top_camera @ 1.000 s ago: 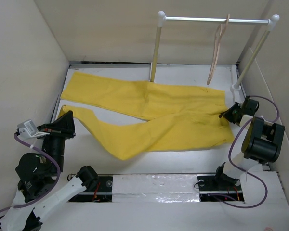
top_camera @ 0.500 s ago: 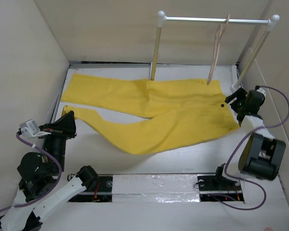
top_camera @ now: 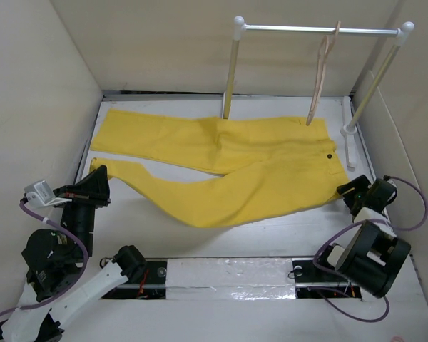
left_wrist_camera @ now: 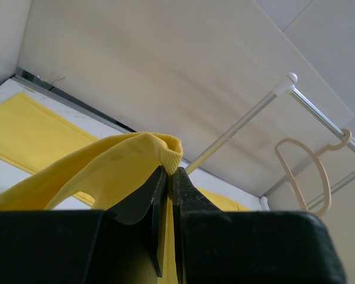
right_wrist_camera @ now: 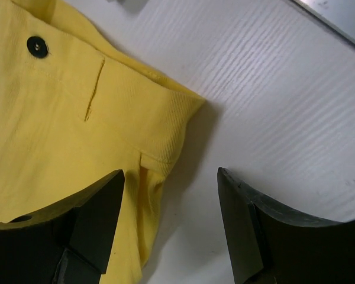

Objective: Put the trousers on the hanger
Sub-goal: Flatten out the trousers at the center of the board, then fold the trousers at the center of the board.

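The yellow trousers (top_camera: 235, 167) lie spread across the white table, waistband and dark button (top_camera: 330, 155) to the right. My left gripper (top_camera: 100, 176) is shut on the hem of one leg (left_wrist_camera: 165, 151) and holds it lifted at the table's left side. My right gripper (top_camera: 349, 189) stands open just off the waistband's near right corner (right_wrist_camera: 165, 118). Its left finger is over the cloth, its right finger over bare table, and nothing is gripped. The pale wooden hanger (top_camera: 319, 78) hangs by its hook from the rail, and it also shows as the hanger (left_wrist_camera: 305, 171) in the left wrist view.
A white metal rail (top_camera: 321, 30) on two posts stands along the back of the table, its left post (top_camera: 230, 78) rising behind the trousers. Beige walls close in the left, back and right sides. Bare table (right_wrist_camera: 272, 89) lies right of the waistband.
My right gripper carried the waistband toward the back, opened and let go, then drew back toward the near edge. The waist now lies flatter and farther back. The left gripper kept its hold.
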`<action>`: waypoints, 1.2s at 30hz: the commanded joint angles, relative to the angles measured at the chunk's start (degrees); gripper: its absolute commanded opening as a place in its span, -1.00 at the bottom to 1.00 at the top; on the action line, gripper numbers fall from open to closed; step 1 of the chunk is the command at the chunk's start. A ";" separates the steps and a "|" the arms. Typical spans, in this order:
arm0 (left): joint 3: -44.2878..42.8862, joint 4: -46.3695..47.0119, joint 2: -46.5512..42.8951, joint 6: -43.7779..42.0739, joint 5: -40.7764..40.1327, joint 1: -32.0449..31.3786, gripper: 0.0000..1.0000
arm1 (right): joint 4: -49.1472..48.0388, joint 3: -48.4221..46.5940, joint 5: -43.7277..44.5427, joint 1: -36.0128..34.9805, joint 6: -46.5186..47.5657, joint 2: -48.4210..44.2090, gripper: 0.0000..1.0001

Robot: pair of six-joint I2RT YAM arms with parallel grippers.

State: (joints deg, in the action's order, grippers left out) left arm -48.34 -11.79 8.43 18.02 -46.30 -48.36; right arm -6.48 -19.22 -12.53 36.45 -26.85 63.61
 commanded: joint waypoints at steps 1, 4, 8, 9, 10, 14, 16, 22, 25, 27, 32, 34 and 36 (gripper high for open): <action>-0.53 4.06 -1.04 -0.53 0.16 0.19 -1.00 | -3.35 -3.62 -8.19 0.99 1.10 5.63 0.40; -0.44 3.88 -1.39 -0.53 0.16 0.19 -1.00 | -6.78 -4.94 -12.51 0.99 -0.74 11.34 0.26; -0.53 3.79 -1.48 -0.79 -1.15 0.19 -1.00 | -9.77 -4.25 -13.31 1.52 -4.07 12.33 -0.74; -0.62 3.79 -1.57 -0.71 -1.94 0.19 -1.00 | -9.78 -3.03 -12.87 2.04 -4.52 9.71 -1.00; -0.62 3.88 -2.01 -0.79 -2.47 0.19 -1.00 | -8.91 -2.58 -12.26 2.05 -4.87 7.60 -1.00; -1.32 4.06 -3.33 -0.79 -6.24 0.19 -1.00 | 3.37 -3.10 -2.62 2.58 -3.30 -9.00 -1.00; -1.76 3.97 -3.85 -0.97 -9.15 0.19 -1.00 | 10.24 -4.32 1.18 2.58 -3.29 -16.12 -1.00; -3.00 4.49 -7.27 -1.67 -16.36 2.48 -1.00 | 25.54 -10.56 6.30 4.24 -1.10 -31.35 -1.00; -3.07 4.24 -7.03 -2.21 -18.47 2.48 -1.00 | 32.13 -14.78 6.64 5.30 0.92 -33.02 -1.00; -4.30 0.02 -6.23 0.87 -19.78 2.48 -1.00 | 38.34 -18.72 10.13 5.30 3.03 -34.17 -1.00; -7.20 -3.30 -5.18 1.92 -23.12 -1.19 -1.00 | 44.44 -24.19 18.49 0.30 6.10 -36.19 -1.00; -8.52 -5.16 -4.30 3.33 -27.42 -3.83 -1.00 | 44.54 -24.98 22.82 -1.81 6.37 -38.38 -1.00; -8.35 -5.61 -3.25 2.38 -35.90 -9.61 -1.00 | 41.05 -24.81 20.38 -2.43 7.33 -38.22 -1.00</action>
State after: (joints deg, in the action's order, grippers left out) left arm -54.92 -17.06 2.55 19.86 -71.35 -52.73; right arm 38.06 -40.69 2.11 34.68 -22.48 26.70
